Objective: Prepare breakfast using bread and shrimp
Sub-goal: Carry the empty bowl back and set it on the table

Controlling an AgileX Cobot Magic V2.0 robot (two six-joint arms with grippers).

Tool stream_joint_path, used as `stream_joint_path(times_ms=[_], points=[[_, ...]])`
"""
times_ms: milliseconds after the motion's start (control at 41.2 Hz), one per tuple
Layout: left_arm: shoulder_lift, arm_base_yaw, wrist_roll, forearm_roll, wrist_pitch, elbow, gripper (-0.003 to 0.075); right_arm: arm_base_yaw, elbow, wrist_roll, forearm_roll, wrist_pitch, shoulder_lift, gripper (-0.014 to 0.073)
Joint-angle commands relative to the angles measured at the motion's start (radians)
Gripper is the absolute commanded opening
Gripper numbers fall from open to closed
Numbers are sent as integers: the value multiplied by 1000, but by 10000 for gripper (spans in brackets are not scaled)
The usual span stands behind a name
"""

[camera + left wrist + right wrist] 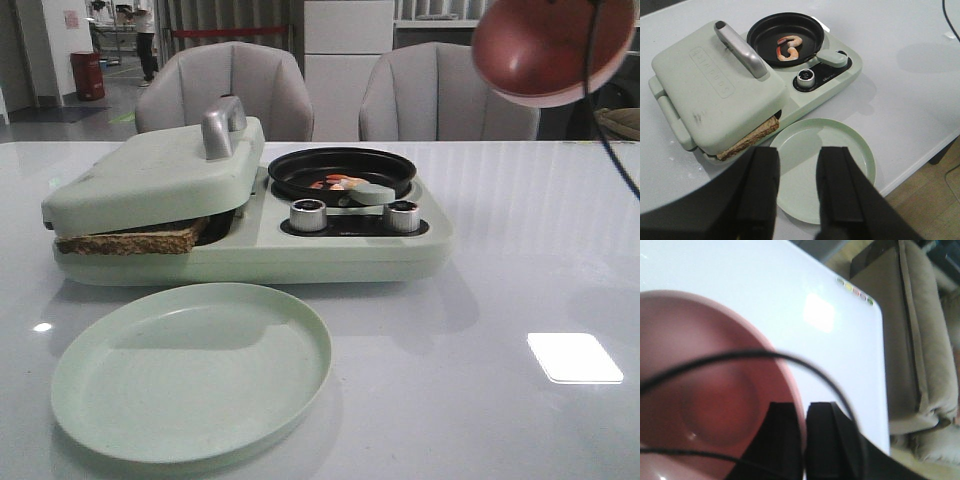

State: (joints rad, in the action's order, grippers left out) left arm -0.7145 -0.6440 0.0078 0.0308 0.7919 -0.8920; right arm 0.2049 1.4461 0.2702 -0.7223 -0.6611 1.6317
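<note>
Front view: bread [130, 240] flat under lid; right pincer [802, 440] grips bowl [705, 405] rim.

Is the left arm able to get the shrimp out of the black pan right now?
Probably yes. The shrimp lie uncovered in the open black pan, and the left end effector is open, empty and above the green plate, with nothing between.
</note>
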Motion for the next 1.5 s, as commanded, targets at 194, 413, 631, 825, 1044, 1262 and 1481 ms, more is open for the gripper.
stream_joint_path(times_ms=[194, 413, 631, 825, 1044, 1262, 1481], points=[[1, -8, -8, -5, -78, -29, 277, -151, -48, -148, 362, -13, -81, -31], [1, -8, -8, -5, -78, -29, 277, -292, -59, -491, 839, -110, -66, -31], [1, -8, -8, -5, -78, -29, 277, -376, -163, -751, 1193, -67, -57, -31], [1, -8, -8, -5, -78, -29, 277, -367, -219, -762, 1215, -9, -5, -31], [1, -8, -8, -5, -78, -29, 277, -362, -219, -762, 1211, 28, 76, -31], [1, -8, -8, -5, -78, -29, 277, -362, -219, -762, 1174, 74, 128, -31], [1, -8, -8, -5, -78, -29, 277, -362, -217, -762, 1146, 95, 164, -31]])
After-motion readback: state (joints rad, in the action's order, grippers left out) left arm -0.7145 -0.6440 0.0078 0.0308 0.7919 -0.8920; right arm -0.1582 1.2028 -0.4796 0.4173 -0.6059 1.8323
